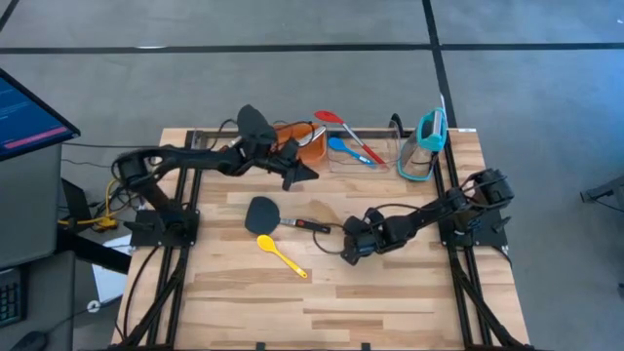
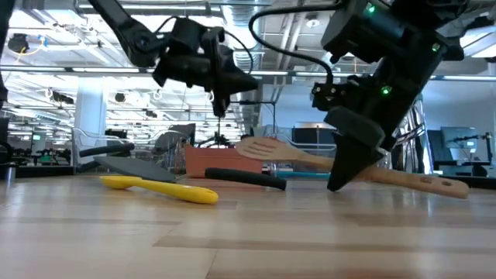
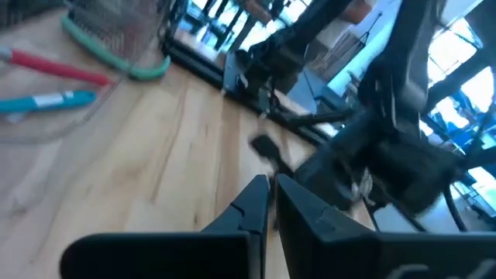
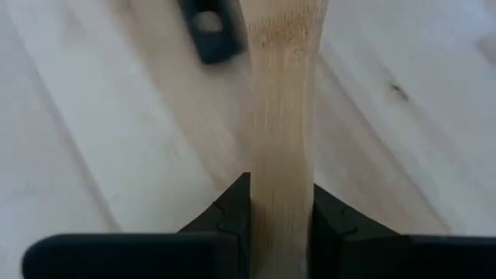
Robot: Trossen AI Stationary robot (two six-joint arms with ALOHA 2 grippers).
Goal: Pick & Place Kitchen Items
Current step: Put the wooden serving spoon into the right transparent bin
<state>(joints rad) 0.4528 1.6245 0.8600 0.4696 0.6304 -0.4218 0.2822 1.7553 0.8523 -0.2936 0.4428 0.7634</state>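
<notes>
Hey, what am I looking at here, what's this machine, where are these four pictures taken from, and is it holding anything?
It is a two-armed robot at a wooden table. One camera looks down from above, one sits at table height, and one rides on each wrist. The right hand is shut on a wooden slotted spatula, low over the table. The left hand is shut and empty, up near the orange bin. On the table lie a black spatula and a yellow spoon.
</notes>
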